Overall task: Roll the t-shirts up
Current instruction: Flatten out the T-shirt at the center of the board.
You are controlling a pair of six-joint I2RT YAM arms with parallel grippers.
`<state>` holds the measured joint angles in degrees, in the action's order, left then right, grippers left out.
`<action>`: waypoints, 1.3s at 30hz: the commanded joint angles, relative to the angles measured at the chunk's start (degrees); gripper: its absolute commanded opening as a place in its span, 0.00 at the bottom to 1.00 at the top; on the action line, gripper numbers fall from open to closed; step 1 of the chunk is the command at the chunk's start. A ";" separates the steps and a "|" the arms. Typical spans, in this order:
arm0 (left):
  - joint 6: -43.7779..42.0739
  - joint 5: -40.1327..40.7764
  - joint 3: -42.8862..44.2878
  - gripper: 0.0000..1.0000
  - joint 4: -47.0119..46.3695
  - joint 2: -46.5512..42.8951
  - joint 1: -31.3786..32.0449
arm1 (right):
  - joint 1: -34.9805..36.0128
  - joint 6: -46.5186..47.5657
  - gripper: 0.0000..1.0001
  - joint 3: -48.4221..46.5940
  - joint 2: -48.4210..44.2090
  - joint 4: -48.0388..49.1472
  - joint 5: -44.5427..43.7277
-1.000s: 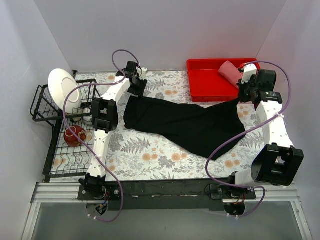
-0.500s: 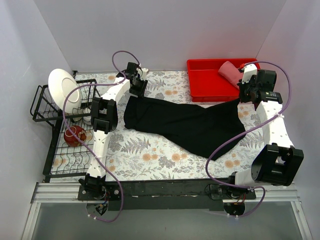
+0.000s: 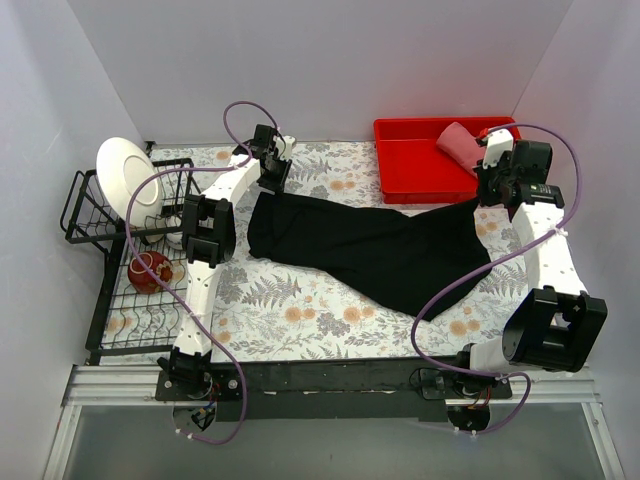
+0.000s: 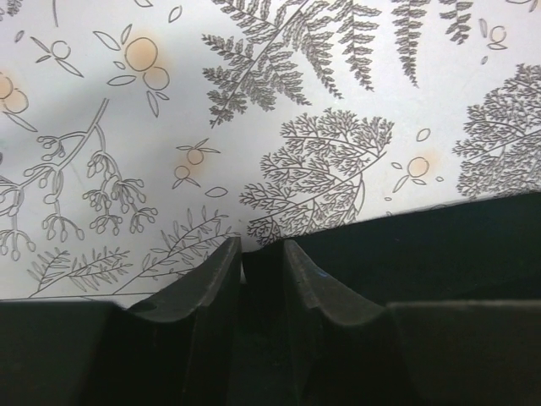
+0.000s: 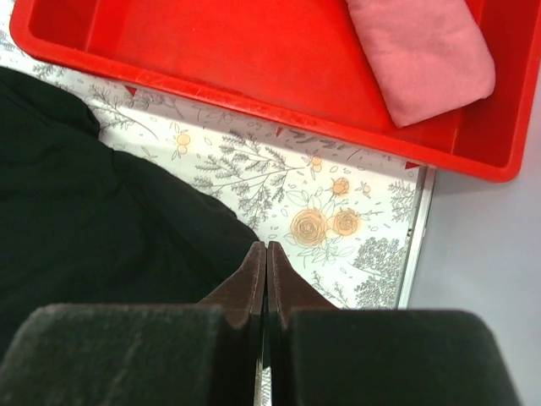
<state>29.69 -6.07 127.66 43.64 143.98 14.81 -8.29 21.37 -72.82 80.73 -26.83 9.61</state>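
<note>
The black t-shirt point(image 3: 370, 245) lies spread across the flowered table, its right corner drawn up toward my right gripper point(image 3: 492, 190). In the right wrist view that gripper point(image 5: 267, 247) is shut, and the black cloth point(image 5: 101, 211) runs right up to its tips, so it looks pinched there. My left gripper point(image 3: 272, 185) is at the shirt's far left corner. In the left wrist view its fingers point(image 4: 263, 245) stand a narrow gap apart with the black corner point(image 4: 423, 245) between them. The salmon-pink t-shirt point(image 3: 458, 140) point(image 5: 423, 55) lies folded in the red bin.
The red bin point(image 3: 410, 165) point(image 5: 211, 42) sits at the back right, just behind my right gripper. A black wire dish rack point(image 3: 110, 240) at the left holds a white plate point(image 3: 125, 172) and a red round object point(image 3: 150, 270).
The left gripper's fingers have drawn closer together around the shirt's corner. Both arms and the shirt have stayed where they were.
</note>
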 commanded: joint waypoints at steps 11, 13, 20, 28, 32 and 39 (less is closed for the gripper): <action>0.37 2.20 -1.28 0.00 5.49 -2.64 -0.39 | -0.32 -0.80 0.01 -0.21 0.30 3.98 0.85; 0.80 2.63 -0.39 0.00 4.79 -4.84 -0.39 | -0.32 -0.97 0.01 -2.93 1.62 5.11 -0.54; 0.37 9.83 2.07 0.00 2.33 -20.82 -0.48 | -1.90 -3.52 0.01 -19.89 7.24 6.27 -4.95; -1.13 13.54 -1.79 0.00 -1.10 -41.65 -0.83 | -3.39 -4.05 0.01 -37.73 9.53 -4.54 -3.02; -1.13 14.15 -4.60 0.00 -1.36 -48.87 -0.83 | -3.40 -6.33 0.01 -26.71 -0.29 1.42 0.05; -1.13 13.19 -9.97 0.00 -0.49 -60.47 -0.92 | -3.31 -7.39 0.01 -30.17 -7.69 -0.06 1.12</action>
<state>29.41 5.82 120.09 40.99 86.52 14.33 -11.40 14.90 -98.48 77.32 -28.62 10.55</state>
